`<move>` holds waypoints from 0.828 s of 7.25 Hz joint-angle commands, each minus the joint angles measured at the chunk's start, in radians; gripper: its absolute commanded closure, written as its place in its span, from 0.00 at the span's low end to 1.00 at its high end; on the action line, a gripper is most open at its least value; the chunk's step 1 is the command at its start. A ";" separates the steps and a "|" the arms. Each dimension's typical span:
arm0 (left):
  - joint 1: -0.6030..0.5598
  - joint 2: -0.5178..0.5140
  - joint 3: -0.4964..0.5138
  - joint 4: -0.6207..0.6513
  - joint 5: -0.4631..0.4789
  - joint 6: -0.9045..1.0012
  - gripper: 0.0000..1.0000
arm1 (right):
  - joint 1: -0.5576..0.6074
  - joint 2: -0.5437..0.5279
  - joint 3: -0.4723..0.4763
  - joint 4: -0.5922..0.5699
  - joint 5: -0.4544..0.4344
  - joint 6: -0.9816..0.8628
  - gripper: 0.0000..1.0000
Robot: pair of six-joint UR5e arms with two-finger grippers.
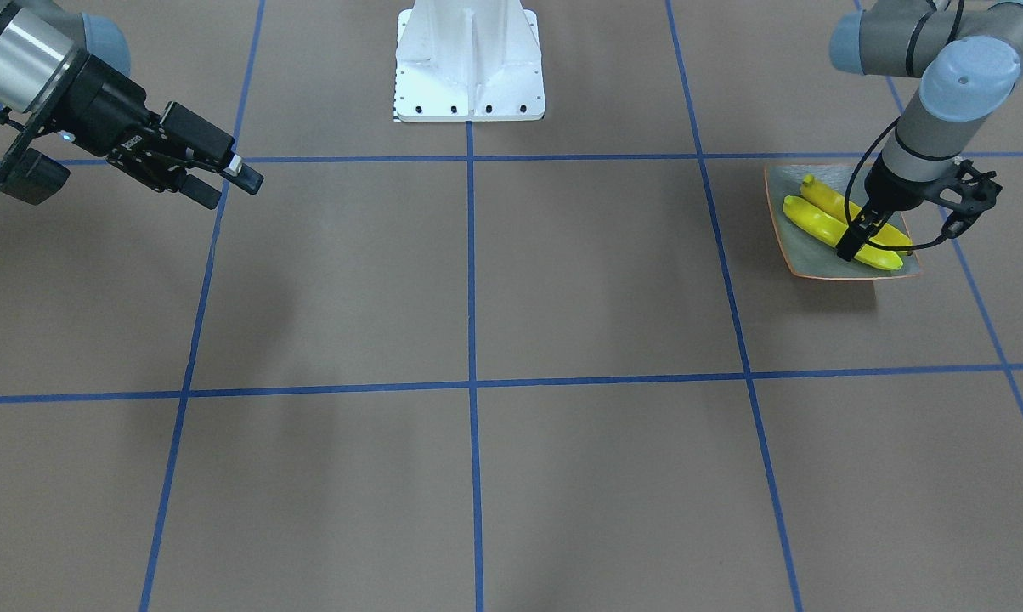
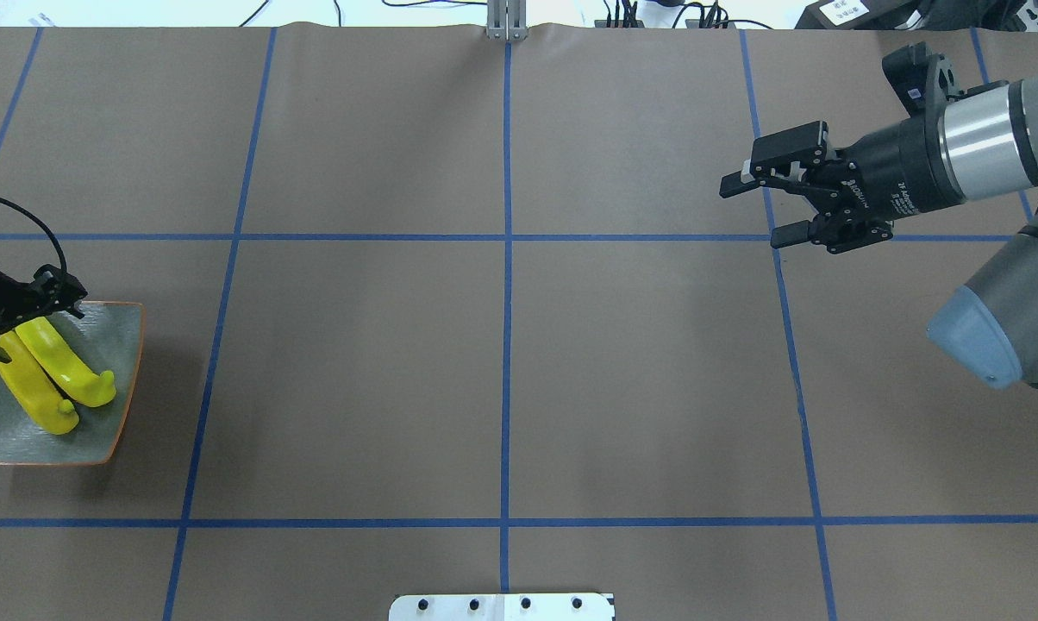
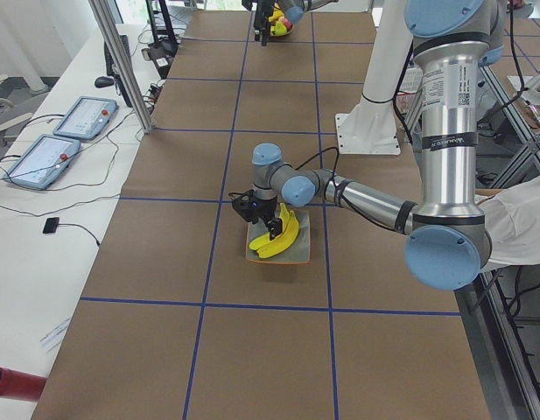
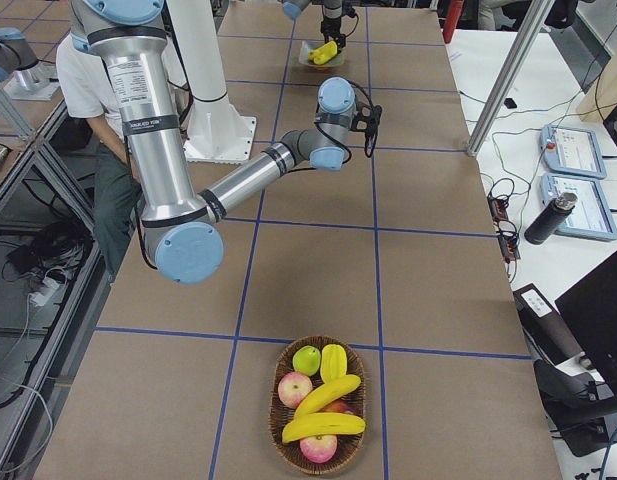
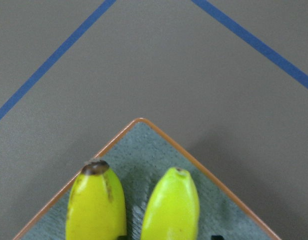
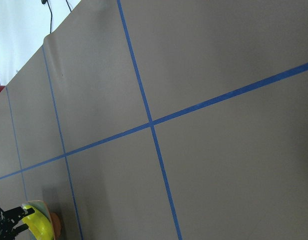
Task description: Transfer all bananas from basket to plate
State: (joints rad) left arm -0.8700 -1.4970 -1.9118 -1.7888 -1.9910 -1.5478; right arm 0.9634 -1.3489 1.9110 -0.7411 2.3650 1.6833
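Bananas (image 1: 816, 223) on plate (image 1: 817, 265), beneath left gripper (image 1: 850, 248)

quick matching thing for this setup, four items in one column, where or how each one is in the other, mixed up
Column one:
1. left gripper
2. right gripper
3. plate
4. basket

Column two:
a. open above the bare table
b. mixed fruit inside
c. down among the bananas
d. two bananas lying on it

Pairs: 1-c, 2-a, 3-d, 4-b
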 commanded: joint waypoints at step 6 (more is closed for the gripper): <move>-0.254 -0.161 -0.067 0.002 -0.325 0.003 0.00 | 0.423 -0.493 -0.082 -0.003 0.007 -0.845 0.00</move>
State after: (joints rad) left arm -1.0901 -1.6394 -1.9791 -1.7880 -2.2816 -1.5446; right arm 1.2954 -1.7528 1.8759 -0.7407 2.3706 1.0838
